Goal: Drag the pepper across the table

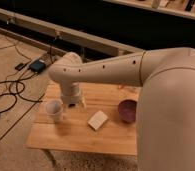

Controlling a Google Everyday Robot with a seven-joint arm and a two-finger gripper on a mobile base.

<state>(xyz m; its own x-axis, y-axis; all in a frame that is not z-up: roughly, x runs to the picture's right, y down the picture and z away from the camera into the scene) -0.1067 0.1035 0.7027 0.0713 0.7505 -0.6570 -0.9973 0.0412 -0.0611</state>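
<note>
The gripper (74,103) is raised above the table (76,139), just beside the white cup (54,109). Its opening and any contact cannot be told. The arm stretches across the table with the wrist bent straight down. The pepper cannot be made out. A purple bowl (127,110) and a pale block (97,120) lie nearby.
</note>
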